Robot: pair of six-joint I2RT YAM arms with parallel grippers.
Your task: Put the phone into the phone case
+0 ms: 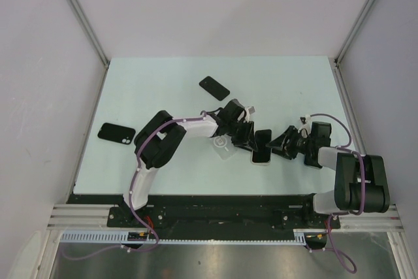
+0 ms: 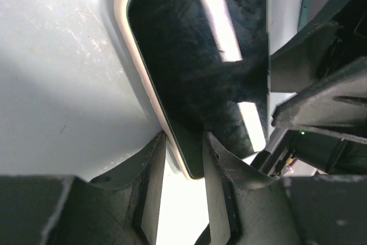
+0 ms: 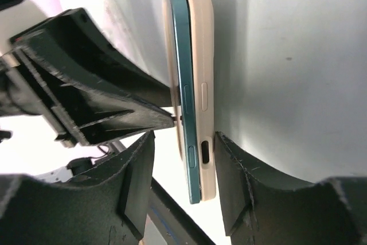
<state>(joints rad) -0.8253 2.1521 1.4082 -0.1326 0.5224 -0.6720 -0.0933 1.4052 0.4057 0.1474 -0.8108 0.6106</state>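
The phone (image 1: 262, 145) in its phone case (image 3: 205, 55) was boxed in: the left arm (image 1: 189, 125) and its jaws blocked the left side, the right arm (image 1: 326, 151) and its jaws the right. Open desk (image 1: 294, 89) lay behind it, broken by one dark phone (image 1: 214, 87); a second dark phone (image 1: 116, 133) sat well apart at the far left edge.

Arms: two, the left arm (image 1: 157, 145) and the right arm (image 1: 356, 181), both mounted at the near edge of the table (image 1: 150, 76).

Grippers: two, the left gripper (image 1: 250, 138) and the right gripper (image 1: 274, 145), one per arm.

Teal-framed phones: one, the phone (image 3: 181, 55), centred toward the near edge.

Cream cases: one, the phone case (image 3: 205, 55), against that phone's back.

Dark flat slabs, phone or case not determinable: three, the left-edge slab (image 1: 116, 133), the far slab (image 1: 214, 87) and one partly under the right arm.

Clear flat pieces: one, the clear piece (image 1: 222, 147), just beside the phone.
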